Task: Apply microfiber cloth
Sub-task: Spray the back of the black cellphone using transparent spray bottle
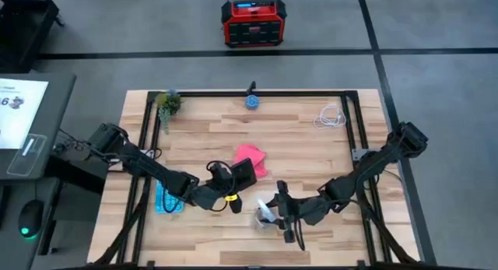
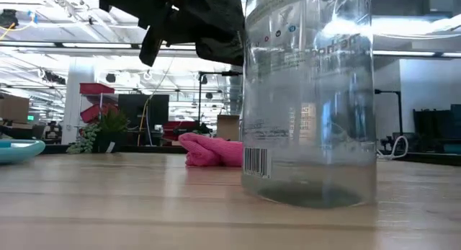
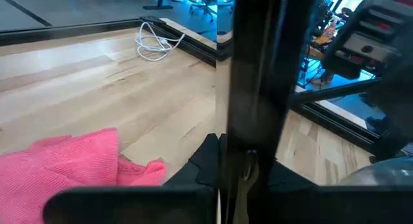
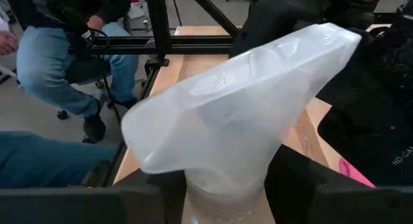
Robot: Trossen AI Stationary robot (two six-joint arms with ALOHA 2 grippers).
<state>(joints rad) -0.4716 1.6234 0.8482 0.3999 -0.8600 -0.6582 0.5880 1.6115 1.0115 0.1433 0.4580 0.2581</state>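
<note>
- Wooden worktop (image 1: 296, 138) carries everything, light planks inside a black frame; two dark arms reach in from its left and right edges.
- Left arm stretches toward the middle, and its left hand (image 1: 233, 179) grips a black phone (image 1: 244, 173), held up on edge just beside the cloth. In the left wrist view the phone (image 3: 258, 88) stands as a dark upright slab clamped between the fingers.
- Right arm comes in low from the right; the right hand (image 1: 282, 212) is closed around a clear spray bottle (image 1: 266, 215) near the front edge. The low view shows the bottle (image 2: 310, 99) standing upright on the wood, and the right wrist view shows its pale trigger head (image 4: 239, 101) just above the fingers.
- Pink microfiber cloth (image 1: 250, 159) lies loosely bunched on the worktop at about the middle, just behind the phone and well apart from the bottle; it shows as a soft heap in the low view (image 2: 210, 150) and beside the phone in the left wrist view (image 3: 71, 169).
- Handling, as a judgement: the cloth should be very light, limp and not fragile, so it will sag and fold when lifted and drag rather than slide as one piece. A pinch on a raised fold or a free corner looks the best hold; both hands are occupied now.
- Smaller items sit apart: a light blue dish (image 1: 168, 200) under the left arm, a white cable (image 1: 331, 117), a small plant (image 1: 167, 103).
</note>
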